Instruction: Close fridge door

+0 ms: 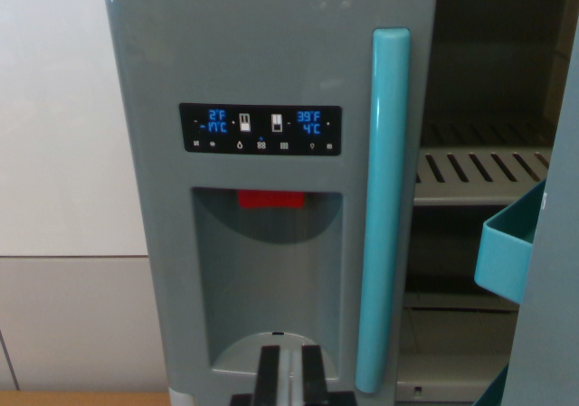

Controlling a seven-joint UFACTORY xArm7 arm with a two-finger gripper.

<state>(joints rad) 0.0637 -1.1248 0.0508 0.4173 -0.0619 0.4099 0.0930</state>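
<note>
At the bottom edge of the wrist view, the end effector [289, 377] shows as two black fingers [268, 374] standing side by side with a narrow pale gap between them; nothing is held, and the fingers look nearly together, though their tips merge with the dispenser ledge behind, so the exact gap is hard to judge.

Directly behind the end effector stands a toy-like grey fridge. Its closed left-hand door panel [271, 108] fills the middle of the view. The end effector points into the recessed dispenser alcove [267, 279] in that panel, which has a red tab [270, 199] at its top. Above the alcove sits a black display strip [261, 129] with blue temperature readouts. To the right of the alcove runs a tall turquoise handle [383, 212], upright along the panel's edge.

The open fridge door [552, 316] lies well to the right of the end effector, seen edge-on at the frame's right border, with a turquoise door bin [508, 252] fixed to its inner side. Between it and the handle the interior is exposed, with a slatted grey shelf [479, 175] across it.

A strip of wooden surface [81, 398] shows at the lower left of the fridge. Behind it stands a white wall [63, 108] of flat panels.
</note>
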